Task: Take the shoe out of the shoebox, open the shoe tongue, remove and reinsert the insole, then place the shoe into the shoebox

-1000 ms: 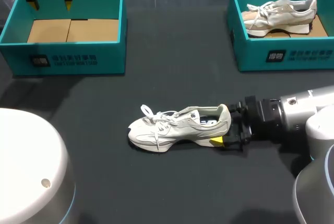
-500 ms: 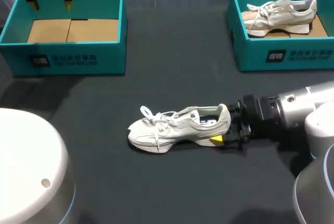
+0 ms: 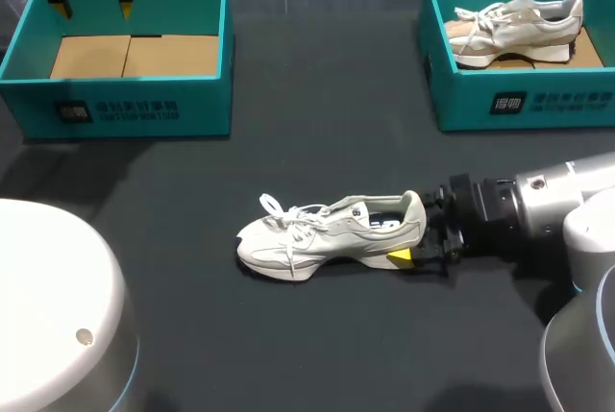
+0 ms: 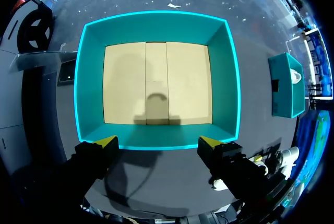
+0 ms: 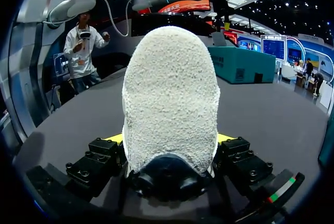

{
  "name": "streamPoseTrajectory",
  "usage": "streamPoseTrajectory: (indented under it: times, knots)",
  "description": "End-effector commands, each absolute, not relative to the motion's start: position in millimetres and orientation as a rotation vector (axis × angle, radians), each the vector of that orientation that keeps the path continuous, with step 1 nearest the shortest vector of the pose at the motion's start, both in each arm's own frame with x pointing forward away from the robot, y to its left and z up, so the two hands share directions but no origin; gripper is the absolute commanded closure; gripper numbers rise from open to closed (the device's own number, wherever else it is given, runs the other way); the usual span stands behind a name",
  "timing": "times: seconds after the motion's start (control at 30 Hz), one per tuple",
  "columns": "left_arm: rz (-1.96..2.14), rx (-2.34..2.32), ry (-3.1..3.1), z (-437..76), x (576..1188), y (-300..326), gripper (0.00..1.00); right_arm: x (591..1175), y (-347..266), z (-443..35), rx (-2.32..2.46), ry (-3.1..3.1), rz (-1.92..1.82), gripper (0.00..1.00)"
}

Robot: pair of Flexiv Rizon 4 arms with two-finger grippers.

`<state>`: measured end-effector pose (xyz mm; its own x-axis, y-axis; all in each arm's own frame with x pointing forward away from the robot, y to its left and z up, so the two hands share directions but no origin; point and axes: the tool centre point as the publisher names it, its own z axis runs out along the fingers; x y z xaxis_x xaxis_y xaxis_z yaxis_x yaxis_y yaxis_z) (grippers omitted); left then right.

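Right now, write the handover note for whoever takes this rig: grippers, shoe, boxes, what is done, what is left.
Left gripper: open, empty, above the empty left shoebox.
Right gripper: shut on the heel of the shoe, which lies on its side on the table, toe towards the left arm.
A second shoe lies in the right shoebox.
Done: shoe is out of its box.
Left: cannot tell whether the tongue and insole steps are done, so check them; then put the shoe into the shoebox.
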<state>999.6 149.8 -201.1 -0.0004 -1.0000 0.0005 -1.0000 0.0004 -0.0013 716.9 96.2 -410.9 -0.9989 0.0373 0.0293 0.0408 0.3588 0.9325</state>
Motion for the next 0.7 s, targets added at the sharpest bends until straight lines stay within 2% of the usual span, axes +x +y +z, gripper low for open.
streamPoseTrajectory:
  times: [0.03, 0.4, 0.7]
  knots:
    - [-0.001, -2.221, 2.221, -200.5, 999.7, 149.9, 0.0, 715.5, 95.8, -409.9, -0.075, -2.59, -1.77, 1.0]
    - [0.04, -2.256, 2.161, -201.8, 995.6, 139.7, 0.0, 715.5, 95.8, -409.9, -0.075, -2.59, -1.77, 1.0]
    - [-0.019, -2.323, 2.093, -189.6, 940.5, 102.2, 0.0, 715.5, 95.8, -409.9, -0.075, -2.59, -1.77, 1.0]
